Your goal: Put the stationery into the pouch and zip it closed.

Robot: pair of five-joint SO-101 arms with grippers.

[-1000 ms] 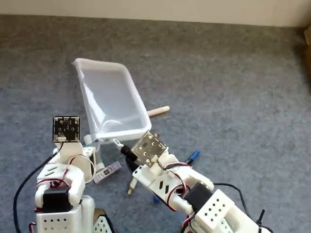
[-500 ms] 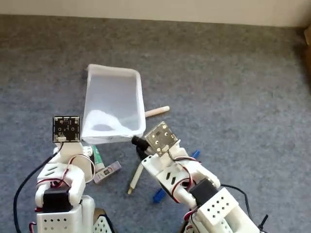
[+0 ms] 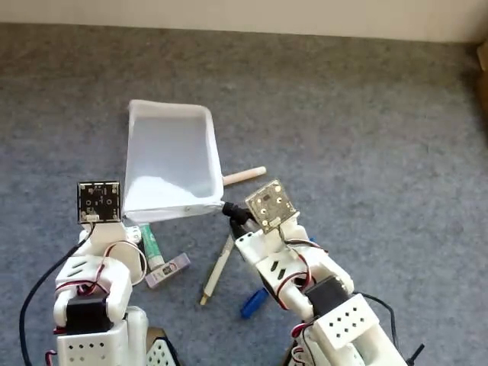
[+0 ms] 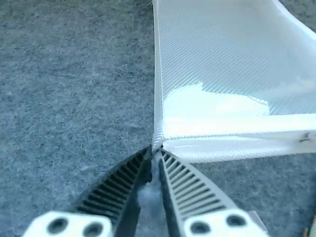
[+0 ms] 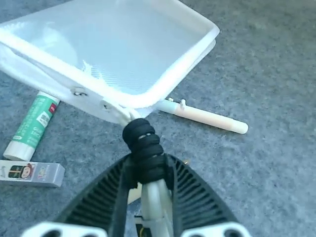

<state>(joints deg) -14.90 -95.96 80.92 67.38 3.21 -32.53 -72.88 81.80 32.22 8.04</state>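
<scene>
The pouch (image 3: 169, 156) lay on the grey surface (image 3: 366, 114) in front of both arms, its near edge stretched between the two hands. Through its pale mesh, nothing could be made out inside.

The left hand (image 4: 155, 154) was clenched on the pouch's (image 4: 222, 74) near left corner, with the fabric pinched between its ribbed fingers (image 4: 121, 180). From above, this hand (image 3: 131, 223) sat just below its wrist camera, touching the pouch.

The right hand (image 5: 148, 159) was clenched on the black ribbed zip pull (image 5: 143, 143) at the pouch's (image 5: 113, 44) near right corner. In the high view, that hand (image 3: 235, 216) met the pouch at the same corner.

The stationery was all outside the pouch:
- A green glue stick (image 3: 151, 244) lay just beside the pouch's near edge, close to the left arm, and could also be seen from the right wrist (image 5: 30, 126).
- A small grey box (image 3: 168, 270) lay next to the glue stick (image 5: 30, 173).
- A white pen (image 3: 217, 268) lay just below the right hand.
- A blue pen (image 3: 255, 302) lay nearer the right arm's base.
- A cream pen (image 3: 245, 175) stuck out from beside the pouch's right side (image 5: 205, 114).
</scene>
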